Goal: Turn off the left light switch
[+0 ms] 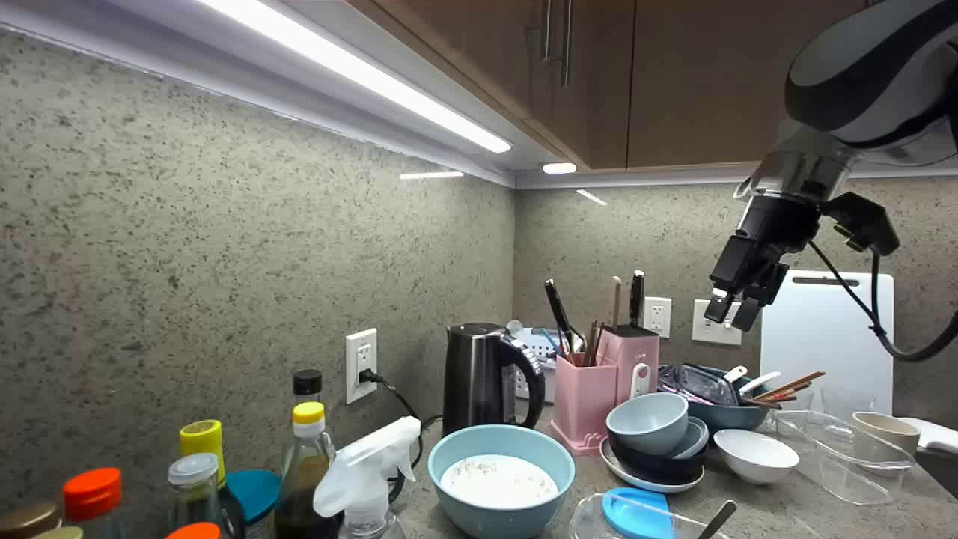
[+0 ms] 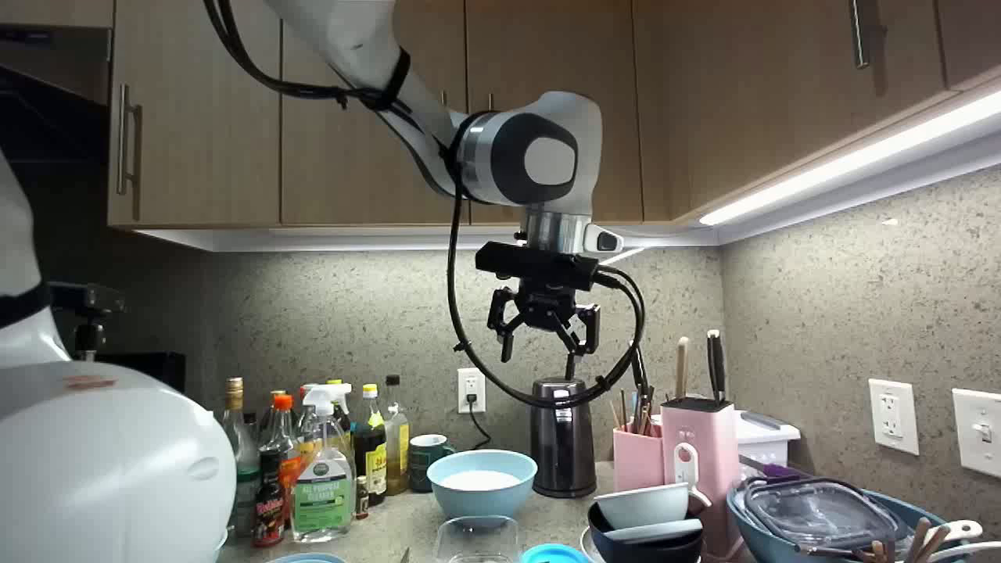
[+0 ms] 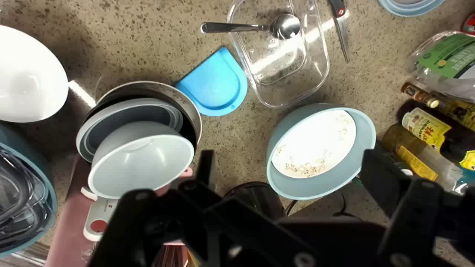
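The left light switch (image 2: 984, 432) juts outward from a white plate (image 2: 966, 442) on the speckled wall (image 1: 629, 232), just right of an upright outlet (image 2: 894, 416) in both exterior views; whether it tilts up or down, and how its long axis runs, is too small to make out. In an exterior view, the frame's right edge cuts off the plate just past the switch; in an exterior view, dark fingers (image 1: 718, 308) overlap the plate and hide part of it. The gripper (image 2: 539, 356) hangs well apart from the switch, pointing down over the counter (image 3: 237, 133), its fingers spread wide. In the wrist view its blurred parts cover much of a black kettle (image 2: 559, 461), leaving a pale blue bowl (image 3: 308, 188) and stacked bowls (image 3: 137, 167) in sight. Only that view shows a whole spoon (image 3: 256, 27), lying across a clear container (image 3: 282, 70) whose near end both exterior frames cut off. Farther right along the wall, a white board (image 1: 804, 344) shows in an exterior view alone. Above, a lit strip light (image 1: 374, 77) runs under the cabinets (image 2: 195, 156).
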You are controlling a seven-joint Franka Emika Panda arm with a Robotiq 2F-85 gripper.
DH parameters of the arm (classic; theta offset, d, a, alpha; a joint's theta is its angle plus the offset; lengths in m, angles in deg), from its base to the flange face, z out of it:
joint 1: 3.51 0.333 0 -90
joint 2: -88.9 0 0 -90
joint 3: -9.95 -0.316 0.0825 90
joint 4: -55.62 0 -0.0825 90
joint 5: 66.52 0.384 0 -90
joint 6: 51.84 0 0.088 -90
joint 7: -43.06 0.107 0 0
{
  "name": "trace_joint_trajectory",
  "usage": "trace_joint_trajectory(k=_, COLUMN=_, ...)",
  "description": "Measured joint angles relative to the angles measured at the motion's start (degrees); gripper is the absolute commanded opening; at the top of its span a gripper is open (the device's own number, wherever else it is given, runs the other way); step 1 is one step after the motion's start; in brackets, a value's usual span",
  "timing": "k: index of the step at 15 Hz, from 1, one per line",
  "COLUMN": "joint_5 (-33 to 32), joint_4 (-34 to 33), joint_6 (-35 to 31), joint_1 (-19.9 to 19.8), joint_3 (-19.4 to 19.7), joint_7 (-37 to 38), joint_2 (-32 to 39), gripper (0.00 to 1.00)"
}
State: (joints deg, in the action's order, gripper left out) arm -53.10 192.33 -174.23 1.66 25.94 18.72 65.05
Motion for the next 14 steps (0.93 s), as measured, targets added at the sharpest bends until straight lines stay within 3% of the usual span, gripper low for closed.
trace_joint_trajectory(k=5, joint_5=0.3, joint_4=0.0, joint_6=-0.1, joint_1=-0.9, joint_3=-0.9, joint_7=1.2, joint_2=0.0, gripper=1.0)
trace_joint_trajectory(k=9, joint_5=1.4, joint_4=0.6, joint_6=-5.5, joint_1=-2.8, joint_3=-3.4, joint_7=10.6, joint_2=0.1, gripper=1.0)
trace_joint_trajectory(k=14, joint_5=1.4, joint_4=0.6, joint_6=-5.7, joint_1=-2.9, joint_3=-3.9, joint_7=11.1, joint_2=0.1, gripper=1.0)
